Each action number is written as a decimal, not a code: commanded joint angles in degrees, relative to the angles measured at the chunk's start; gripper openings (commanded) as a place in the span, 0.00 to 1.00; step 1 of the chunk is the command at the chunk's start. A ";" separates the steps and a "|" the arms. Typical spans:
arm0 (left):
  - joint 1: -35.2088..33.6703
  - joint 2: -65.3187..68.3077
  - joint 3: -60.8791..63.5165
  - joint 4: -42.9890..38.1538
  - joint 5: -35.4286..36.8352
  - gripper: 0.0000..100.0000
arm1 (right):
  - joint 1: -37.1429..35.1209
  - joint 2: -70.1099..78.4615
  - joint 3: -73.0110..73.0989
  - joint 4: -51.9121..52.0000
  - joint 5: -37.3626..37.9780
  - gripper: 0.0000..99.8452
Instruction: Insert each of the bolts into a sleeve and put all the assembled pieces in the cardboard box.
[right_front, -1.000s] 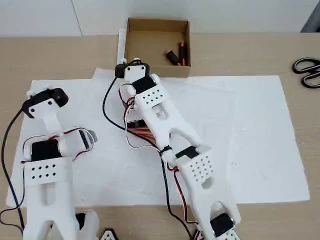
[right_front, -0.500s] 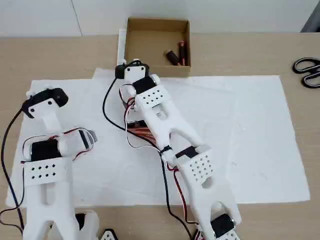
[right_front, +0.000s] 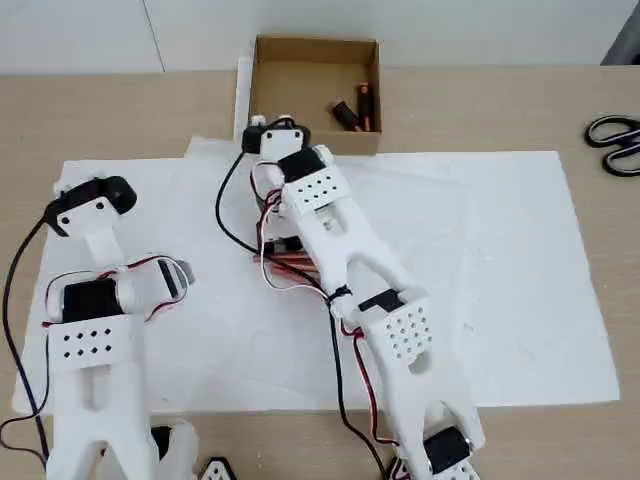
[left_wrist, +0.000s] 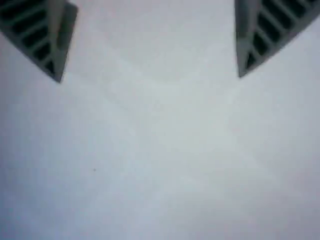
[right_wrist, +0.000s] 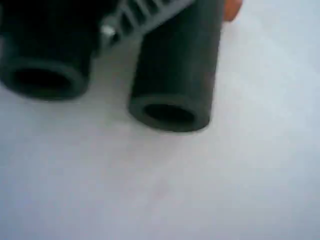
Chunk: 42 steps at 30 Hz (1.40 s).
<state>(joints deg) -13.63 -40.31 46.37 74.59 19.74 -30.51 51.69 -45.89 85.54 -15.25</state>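
Two black sleeves lie side by side on the white paper right under my right wrist camera. One sleeve (right_wrist: 175, 70) has an orange bolt tip (right_wrist: 231, 9) showing at its far end. The other sleeve (right_wrist: 42, 55) shows an empty bore. My right gripper (right_front: 272, 150) hangs just in front of the cardboard box (right_front: 262, 90), hidden beneath its own arm. Inside the box lie a black sleeve (right_front: 345, 113) and a sleeve with an orange bolt (right_front: 365, 105). My left gripper (left_wrist: 150, 75) is open over bare paper, at the sheet's left side (right_front: 85, 205).
The white paper sheet (right_front: 500, 260) covers most of the wooden table. Black scissors (right_front: 615, 140) lie at the far right edge. The right arm's red and black cables (right_front: 285, 265) hang over the paper's middle.
The right arm's head has shifted slightly right and toward the box. The left arm has stayed still.
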 joint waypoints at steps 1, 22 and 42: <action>0.18 -0.26 -0.22 -0.97 -0.44 0.21 | 4.18 0.66 0.35 -0.04 0.53 0.00; 9.58 -0.44 -9.01 -4.40 -10.64 0.22 | 8.57 -18.24 -7.91 9.10 3.52 0.00; 23.30 11.87 -16.13 -16.70 -21.54 0.21 | 23.87 -34.68 6.07 10.68 6.24 0.00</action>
<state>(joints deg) 7.47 -34.07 35.82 52.97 5.32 -7.30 21.71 -40.35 96.35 -9.54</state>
